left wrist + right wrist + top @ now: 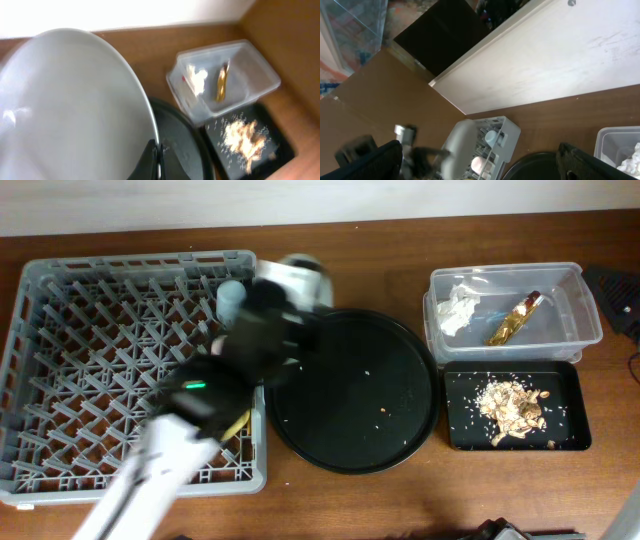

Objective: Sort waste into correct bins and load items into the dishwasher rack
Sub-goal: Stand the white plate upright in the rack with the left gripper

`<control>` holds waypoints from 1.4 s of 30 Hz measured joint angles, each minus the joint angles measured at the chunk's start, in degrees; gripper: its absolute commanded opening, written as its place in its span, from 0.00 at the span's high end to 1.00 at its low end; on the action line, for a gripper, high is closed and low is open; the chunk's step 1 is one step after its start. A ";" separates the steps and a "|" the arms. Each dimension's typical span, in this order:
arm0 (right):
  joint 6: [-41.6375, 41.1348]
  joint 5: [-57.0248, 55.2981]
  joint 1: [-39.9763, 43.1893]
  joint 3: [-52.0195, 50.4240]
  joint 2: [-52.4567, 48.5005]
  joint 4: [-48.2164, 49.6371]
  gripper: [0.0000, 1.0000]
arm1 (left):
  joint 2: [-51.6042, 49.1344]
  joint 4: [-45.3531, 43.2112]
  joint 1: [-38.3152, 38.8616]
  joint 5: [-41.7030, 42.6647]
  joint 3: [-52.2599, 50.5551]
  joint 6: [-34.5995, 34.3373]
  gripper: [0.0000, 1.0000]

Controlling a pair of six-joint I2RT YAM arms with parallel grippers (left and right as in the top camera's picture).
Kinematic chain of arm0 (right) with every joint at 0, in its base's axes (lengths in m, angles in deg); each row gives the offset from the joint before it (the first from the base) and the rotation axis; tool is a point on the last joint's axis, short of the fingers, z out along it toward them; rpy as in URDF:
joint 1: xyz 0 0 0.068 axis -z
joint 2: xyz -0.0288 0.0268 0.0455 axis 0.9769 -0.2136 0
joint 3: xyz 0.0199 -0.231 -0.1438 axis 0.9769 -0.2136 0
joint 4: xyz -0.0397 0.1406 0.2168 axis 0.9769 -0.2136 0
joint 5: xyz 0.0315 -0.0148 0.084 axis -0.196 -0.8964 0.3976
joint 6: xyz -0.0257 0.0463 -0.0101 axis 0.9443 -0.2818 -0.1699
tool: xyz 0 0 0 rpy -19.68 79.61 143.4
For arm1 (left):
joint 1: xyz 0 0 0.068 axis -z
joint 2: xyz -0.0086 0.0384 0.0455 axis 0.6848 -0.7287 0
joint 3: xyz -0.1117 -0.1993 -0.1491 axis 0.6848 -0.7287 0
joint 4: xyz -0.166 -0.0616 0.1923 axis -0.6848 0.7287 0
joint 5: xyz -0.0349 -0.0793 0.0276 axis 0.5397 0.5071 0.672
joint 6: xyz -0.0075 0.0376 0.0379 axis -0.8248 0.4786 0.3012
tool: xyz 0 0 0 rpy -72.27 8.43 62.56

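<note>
My left gripper is shut on the rim of the pale grey-green plate, which fills the left of the left wrist view. From overhead the plate is a blur above the right rear corner of the dishwasher rack, with the left gripper beneath it. A light-blue cup and a pink cup stand in the rack. A tissue and a gold wrapper lie in the clear tub. Food scraps lie in the black rectangular tray. My right gripper hangs open, high over the table.
A large round black tray sits between the rack and the two bins, with a few crumbs on it. A bit of yellow shows in the rack under my left arm. A white wall runs along the table's far edge.
</note>
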 measured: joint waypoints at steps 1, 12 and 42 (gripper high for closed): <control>0.07 -0.02 -0.02 0.00 0.00 0.00 0.01 | 3.91 0.55 -8.68 7.06 0.02 -0.15 1.00; 0.04 0.15 0.26 -0.09 -0.04 0.07 0.01 | -26.53 -16.83 -57.55 83.76 -0.76 -2.21 1.00; 0.07 0.15 0.26 -0.09 -0.04 0.00 0.01 | -26.64 -13.05 -59.36 69.57 -0.33 -3.80 0.98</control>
